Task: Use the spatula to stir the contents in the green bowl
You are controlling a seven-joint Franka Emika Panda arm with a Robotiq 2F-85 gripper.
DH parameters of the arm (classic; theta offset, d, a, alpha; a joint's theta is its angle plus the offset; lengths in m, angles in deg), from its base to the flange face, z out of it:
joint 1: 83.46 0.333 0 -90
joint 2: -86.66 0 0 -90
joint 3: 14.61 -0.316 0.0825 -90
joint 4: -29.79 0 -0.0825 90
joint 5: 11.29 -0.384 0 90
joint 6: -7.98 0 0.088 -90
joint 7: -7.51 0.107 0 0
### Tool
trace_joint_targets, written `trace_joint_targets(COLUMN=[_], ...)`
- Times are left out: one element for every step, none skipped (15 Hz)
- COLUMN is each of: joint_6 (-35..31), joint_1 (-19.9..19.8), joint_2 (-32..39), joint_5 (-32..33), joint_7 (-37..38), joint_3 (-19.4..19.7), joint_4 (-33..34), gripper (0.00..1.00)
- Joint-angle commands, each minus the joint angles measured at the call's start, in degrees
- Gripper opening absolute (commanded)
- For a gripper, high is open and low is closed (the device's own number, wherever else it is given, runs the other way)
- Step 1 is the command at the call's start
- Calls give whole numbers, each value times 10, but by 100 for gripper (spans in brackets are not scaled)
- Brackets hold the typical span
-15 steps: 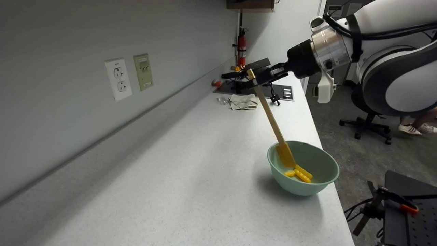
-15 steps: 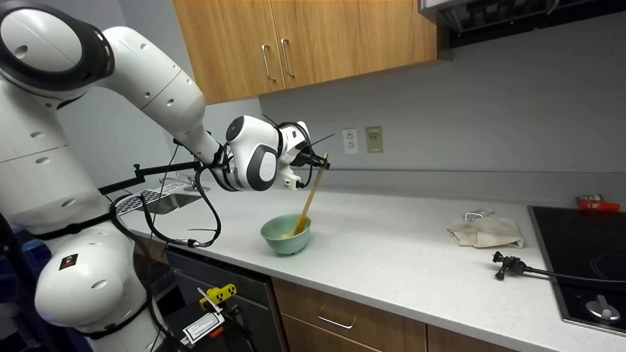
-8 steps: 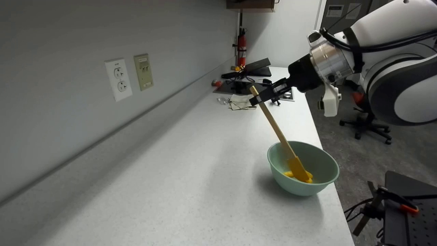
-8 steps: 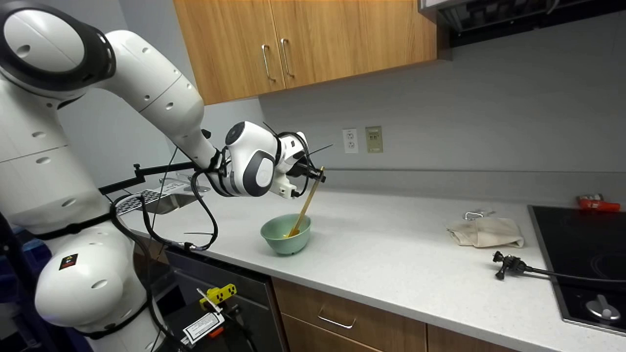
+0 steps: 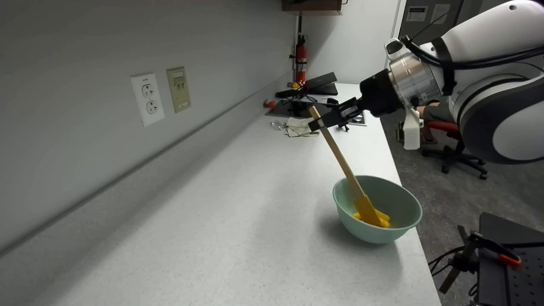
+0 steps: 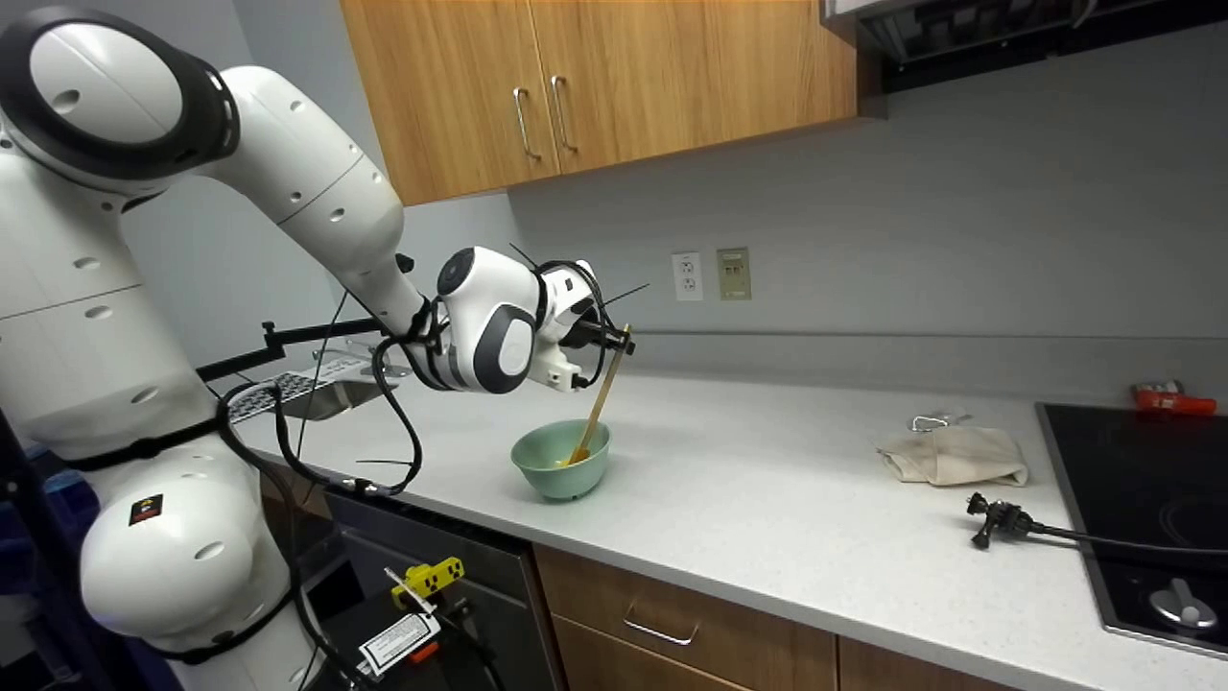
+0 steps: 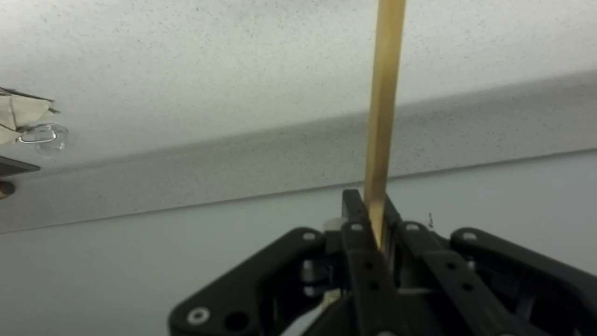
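Observation:
My gripper (image 5: 315, 124) is shut on the top part of the spatula's wooden handle (image 5: 340, 159), well above the counter. It also shows in an exterior view (image 6: 628, 343) and in the wrist view (image 7: 371, 204), where the handle (image 7: 385, 93) sits between both fingers. The spatula is tilted, with its yellow-orange blade (image 5: 366, 211) down inside the green bowl (image 5: 374, 235). The bowl stands upright near the counter's front edge and shows also in an exterior view (image 6: 559, 485). The contents, small yellow pieces (image 5: 383, 216), lie at the bowl's bottom, partly hidden behind the blade.
A folded beige cloth (image 6: 952, 456) and a black clamp mount (image 6: 1003, 518) lie beside the black cooktop (image 6: 1151, 509). A sink (image 6: 336, 395) is on the far side of the bowl. The wall with outlets (image 6: 687, 276) runs behind the counter. A wooden cabinet (image 6: 614, 86) hangs above.
The gripper has moved down, and the spatula's blade has gone from the bowl's side wall down onto the yellow pieces. In the last half second the blade has shifted only slightly. The bowl stays put.

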Motion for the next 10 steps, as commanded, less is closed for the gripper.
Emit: trace_joint_targets(joint_6=[-51, -58, -65, -73, -81, -90, -97, -106, -116, -123], joint_1=[-3, -2, -1, 0, 1, 2, 23, 26, 29, 31], joint_2=[27, 32, 37, 42, 47, 53, 57, 63, 68, 73], joint_5=[-39, -43, -48, -51, -54, -53, -48, -46, -44, -43], joint_7=[-41, -48, -52, -54, -54, -53, -49, -44, -41, -38], joint_3=[-11, -10, -10, -9, -9, -9, 13, 14, 16, 16], joint_4=[5, 6, 7, 9, 10, 12, 14, 15, 16, 18], gripper=[2, 2, 2, 2, 2, 2, 2, 2, 2, 2])
